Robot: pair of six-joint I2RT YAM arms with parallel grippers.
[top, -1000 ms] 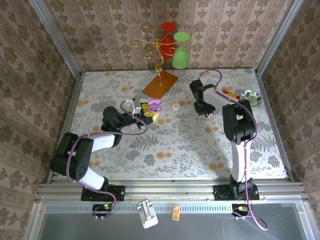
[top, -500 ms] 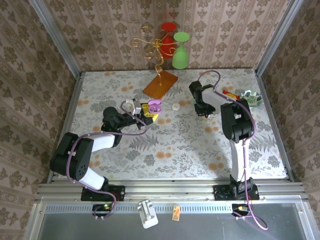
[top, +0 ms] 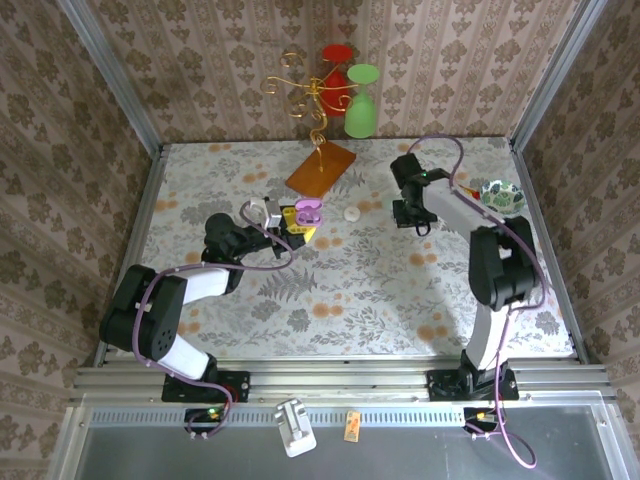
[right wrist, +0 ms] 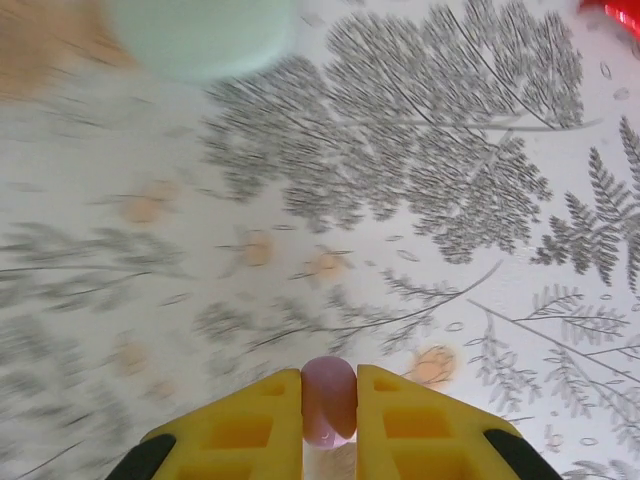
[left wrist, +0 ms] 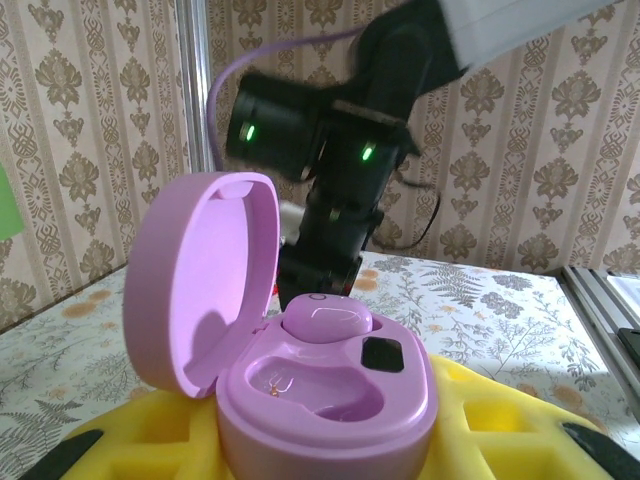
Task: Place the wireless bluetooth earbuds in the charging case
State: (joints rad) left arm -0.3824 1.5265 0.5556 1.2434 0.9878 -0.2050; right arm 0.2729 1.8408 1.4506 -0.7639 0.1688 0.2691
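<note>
Right wrist | we pinch an earbud [right wrist: 328, 402] in right gripper [right wrist: 329, 380] for transfer | left gripper [left wrist: 330, 455] clamps charging case [left wrist: 330, 400] lid-open, steadying it for insertion.

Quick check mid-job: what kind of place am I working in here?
Probably a staged robot test cell, not a real room: wallpapered panels on an aluminium frame, a floral-covered table, left arm and right arm bolted to a rail.

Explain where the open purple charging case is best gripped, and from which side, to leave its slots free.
Grip the charging case low on its rounded body, coming from the side, not from above. Its lid stands open and the slots face up, so the top should probably stay free.
</note>
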